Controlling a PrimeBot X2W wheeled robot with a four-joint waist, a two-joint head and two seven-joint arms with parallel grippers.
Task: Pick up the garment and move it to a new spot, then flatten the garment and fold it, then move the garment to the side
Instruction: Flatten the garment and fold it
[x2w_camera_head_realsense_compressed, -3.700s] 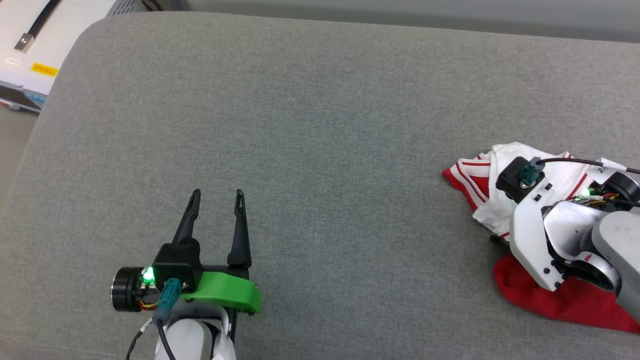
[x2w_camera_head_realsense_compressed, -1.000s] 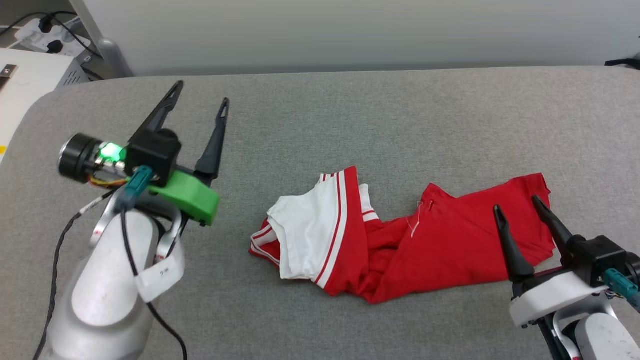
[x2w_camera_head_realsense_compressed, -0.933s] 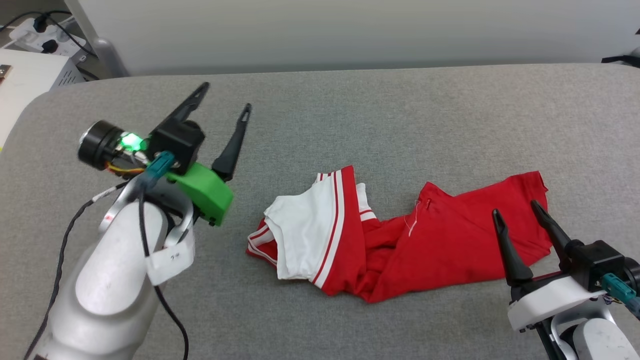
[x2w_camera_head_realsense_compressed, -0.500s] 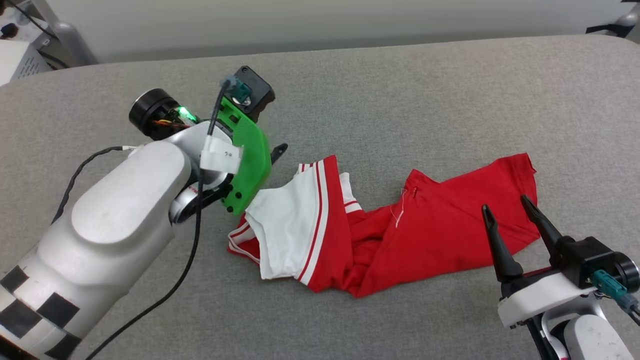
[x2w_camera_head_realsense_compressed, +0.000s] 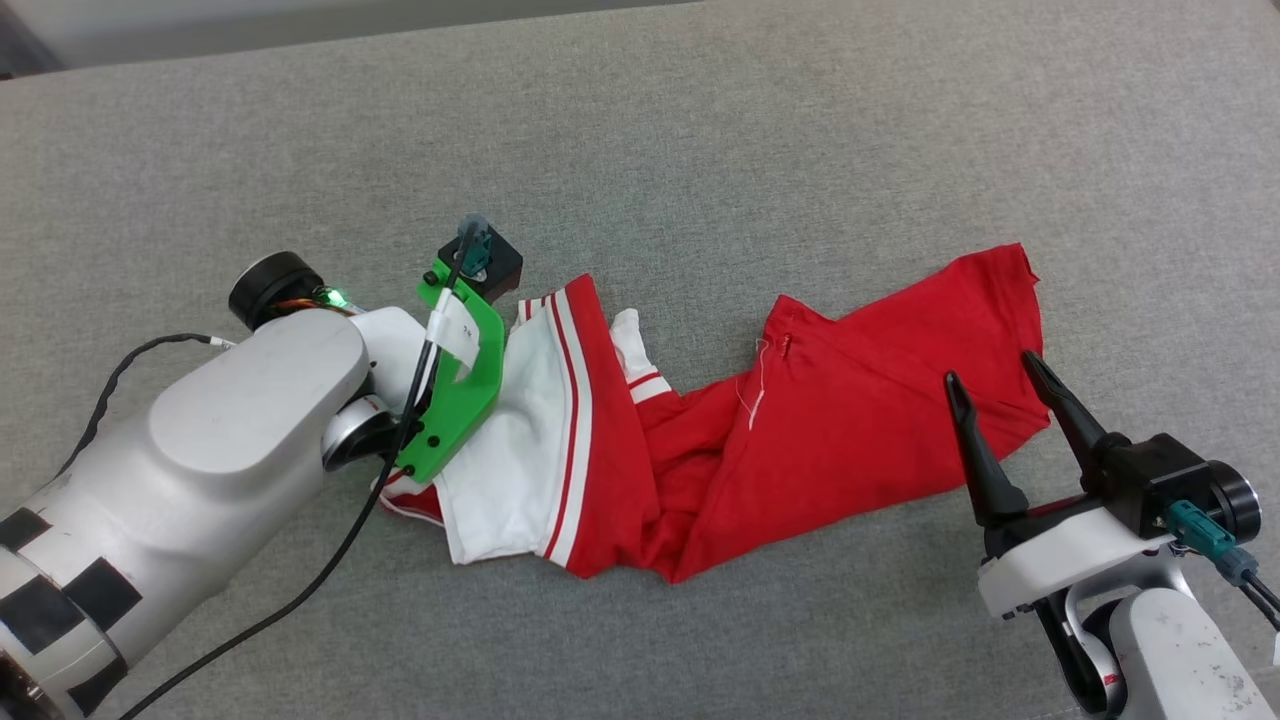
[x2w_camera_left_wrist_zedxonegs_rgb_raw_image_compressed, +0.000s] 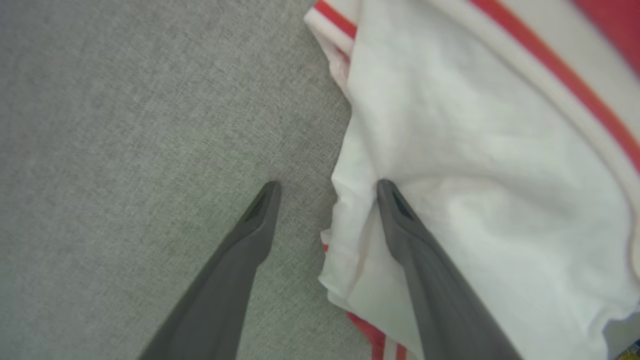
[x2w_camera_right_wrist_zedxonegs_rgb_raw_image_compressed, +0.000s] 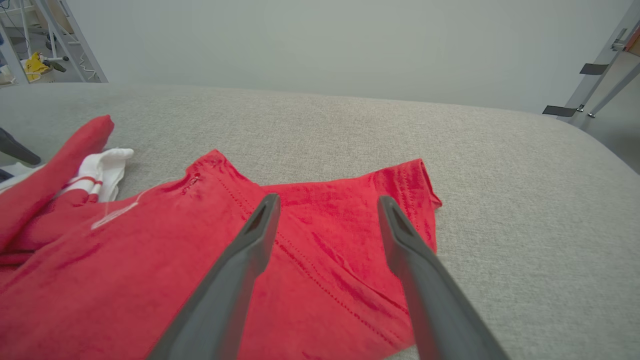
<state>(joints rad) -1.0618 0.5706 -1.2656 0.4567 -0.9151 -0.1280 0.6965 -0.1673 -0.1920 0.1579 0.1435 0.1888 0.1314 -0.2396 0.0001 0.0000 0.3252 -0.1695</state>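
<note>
garment (x2w_camera_head_realsense_compressed: 800, 440): red T-shirt w/ white sleeve, lies crumpled in a long band across the grey surface (x2w_camera_head_realsense_compressed: 700, 130), about mid head view; not lifted, not flat
garment, L end: white sleeve (x2w_camera_head_realsense_compressed: 510, 440) w/ red-and-white striped trim, bunched, partly under the green mount (x2w_camera_head_realsense_compressed: 460, 390) on the L wrist
garment, R end: red body fabric, hem corner (x2w_camera_head_realsense_compressed: 1010, 270) pointing away from the robot; folds & creases thru the middle; loose white thread (x2w_camera_head_realsense_compressed: 757, 395) hangs by a seam
left gripper (x2w_camera_left_wrist_zedxonegs_rgb_raw_image_compressed: 327, 186): jaws apart, nothing clamped; points down at the sleeve's edge; one finger (x2w_camera_left_wrist_zedxonegs_rgb_raw_image_compressed: 400, 220) hovers over the white fabric, the other finger hovers over bare surface beside the sleeve; sleeve edge sits between the two
right gripper (x2w_camera_head_realsense_compressed: 988, 367): jaws wide apart, holds nothing; lower R of head view, fingers pointing up over the red hem end; in R wrist view both fingers frame red fabric near the hem corner; contact w/ cloth: can't tell
L arm: pale forearm (x2w_camera_head_realsense_compressed: 230, 440) w/ black checker marks lower down, black cable (x2w_camera_head_realsense_compressed: 300, 590) trailing beside it
backgrnd: pale wall (x2w_camera_right_wrist_zedxonegs_rgb_raw_image_compressed: 300, 40) behind the surface in R wrist view
</note>
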